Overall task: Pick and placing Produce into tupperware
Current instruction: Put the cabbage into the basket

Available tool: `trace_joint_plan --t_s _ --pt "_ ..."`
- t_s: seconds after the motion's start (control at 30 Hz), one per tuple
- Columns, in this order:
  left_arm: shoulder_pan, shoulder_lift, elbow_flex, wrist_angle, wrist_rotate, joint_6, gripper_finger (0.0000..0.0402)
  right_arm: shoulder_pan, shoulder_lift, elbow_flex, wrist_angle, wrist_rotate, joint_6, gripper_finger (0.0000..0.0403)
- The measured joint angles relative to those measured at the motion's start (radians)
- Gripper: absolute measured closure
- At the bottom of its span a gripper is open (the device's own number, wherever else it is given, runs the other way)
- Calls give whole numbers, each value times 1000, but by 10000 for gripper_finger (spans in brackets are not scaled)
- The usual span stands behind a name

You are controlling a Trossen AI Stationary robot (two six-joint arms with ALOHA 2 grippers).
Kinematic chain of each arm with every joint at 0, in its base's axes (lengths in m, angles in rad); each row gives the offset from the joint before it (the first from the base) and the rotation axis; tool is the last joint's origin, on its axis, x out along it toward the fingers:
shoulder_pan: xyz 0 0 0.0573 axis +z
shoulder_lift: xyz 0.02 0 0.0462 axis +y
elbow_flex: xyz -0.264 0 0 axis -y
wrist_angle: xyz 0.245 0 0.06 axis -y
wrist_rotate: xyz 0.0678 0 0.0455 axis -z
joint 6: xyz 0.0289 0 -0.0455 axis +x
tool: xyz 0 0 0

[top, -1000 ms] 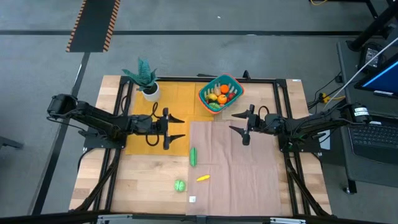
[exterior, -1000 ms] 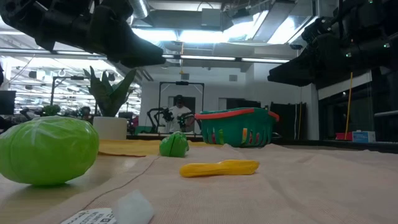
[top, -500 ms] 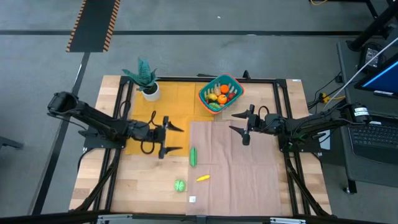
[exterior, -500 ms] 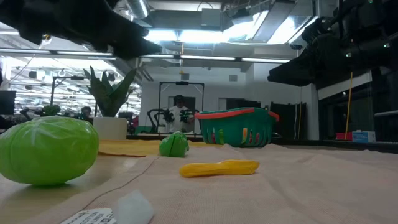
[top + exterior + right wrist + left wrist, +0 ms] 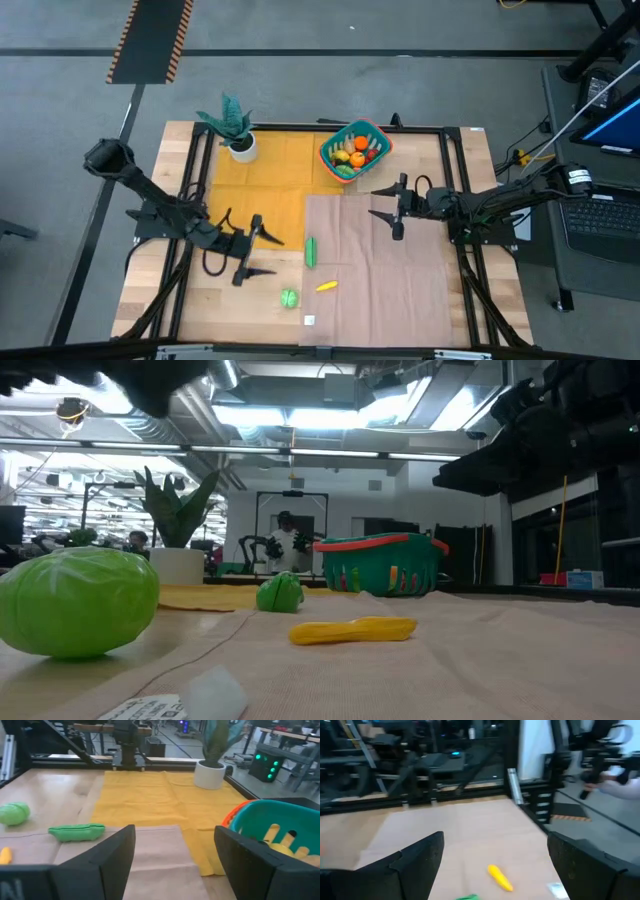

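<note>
The teal tupperware (image 5: 354,150) with its orange-red rim stands at the far middle of the table and holds several red, orange, yellow and green produce pieces. Three pieces lie on the table: a green pea pod (image 5: 311,251), a round green piece (image 5: 289,297) and a small yellow piece (image 5: 326,286). My left gripper (image 5: 266,255) hovers open above the wood just left of the pea pod; its wrist view shows the yellow piece (image 5: 500,877) ahead. My right gripper (image 5: 378,202) hovers open over the beige cloth, near side of the tupperware (image 5: 280,830).
A teal potted plant in a white pot (image 5: 238,140) stands at the far left on the yellow cloth (image 5: 270,170). A beige cloth (image 5: 380,270) covers the right half. A small white tag (image 5: 309,321) lies near the near edge. People and equipment show in the room behind.
My left gripper has swung from over the yellow cloth toward the table's near edge and slightly left, staying open, and now hangs beside the pea pod. The produce and tupperware have not moved.
</note>
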Motion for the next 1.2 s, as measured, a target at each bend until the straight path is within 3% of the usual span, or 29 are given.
trace_joint_plan --t_s 0.23,0.4,0.57,0.73,1.0,1.2 --pt "-197 42 64 -38 -167 -20 55 10 0 0 2 0 122 131" --pt "-321 142 172 -167 -322 -79 56 10 0 0 -2 0 254 131" --pt "-418 264 237 -180 -449 -190 56 12 0 0 -7 -52 341 131" --pt "-471 399 282 -176 -578 -320 56 53 0 0 -7 -166 343 131" --pt "-470 591 340 -159 -678 -473 56 146 0 0 -1 -165 340 131" --pt "-446 690 341 -91 -680 -502 56 187 0 0 3 -164 341 131"
